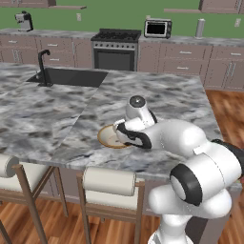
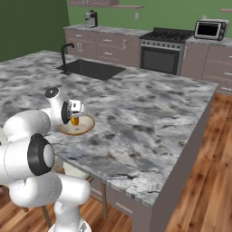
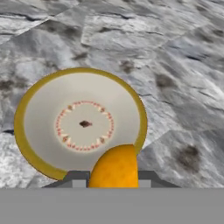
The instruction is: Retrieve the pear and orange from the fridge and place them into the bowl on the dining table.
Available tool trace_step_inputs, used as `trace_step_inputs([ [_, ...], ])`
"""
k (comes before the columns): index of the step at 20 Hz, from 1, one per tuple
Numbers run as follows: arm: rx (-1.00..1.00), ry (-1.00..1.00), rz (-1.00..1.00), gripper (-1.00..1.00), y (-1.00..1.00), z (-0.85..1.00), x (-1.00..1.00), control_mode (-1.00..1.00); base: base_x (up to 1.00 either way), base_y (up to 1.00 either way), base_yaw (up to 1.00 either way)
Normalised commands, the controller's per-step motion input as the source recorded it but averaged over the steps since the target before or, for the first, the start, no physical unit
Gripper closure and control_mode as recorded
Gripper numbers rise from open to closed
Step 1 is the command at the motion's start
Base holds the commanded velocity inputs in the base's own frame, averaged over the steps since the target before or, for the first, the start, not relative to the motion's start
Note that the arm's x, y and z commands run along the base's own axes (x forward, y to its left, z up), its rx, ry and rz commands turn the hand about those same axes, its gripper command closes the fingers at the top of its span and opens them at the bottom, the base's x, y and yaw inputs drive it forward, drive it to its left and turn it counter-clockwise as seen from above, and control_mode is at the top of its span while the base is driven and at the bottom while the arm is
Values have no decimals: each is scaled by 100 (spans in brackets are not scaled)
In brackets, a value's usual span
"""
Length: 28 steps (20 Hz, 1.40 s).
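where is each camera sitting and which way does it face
Left base view: behind the arm to its left, looking forward and down over the dining table toward sink and stove; white arm at lower right, above the bowl.
Right base view: behind to the right, same scene; arm at lower left, the orange in the end effector.
Hand view: on the hand, looking down at the bowl; fingertips grip the orange.
All three share bowl and marbled top.

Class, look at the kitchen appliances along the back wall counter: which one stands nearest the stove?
The toaster oven, the dark-windowed box right beside the stove. The coffee machine stands far off at the counter's other end.
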Motion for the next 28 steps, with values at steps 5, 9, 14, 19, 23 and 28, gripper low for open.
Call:
trace_step_inputs([
  [5,0,1,0,100,13,-27,39,-100,0,0,0],
  [9,0,1,0,-100,22,-23,45,-100,0,0,0],
  [14,-1,2,0,-100,21,-25,42,-100,0,0,0],
  [19,0,3,0,-100,3,-18,32,-100,0,0,0],
  [23,0,1,0,-100,0,6,5,-100,0,0,0],
  [28,0,1,0,-100,-4,71,-12,-100,0,0,0],
])
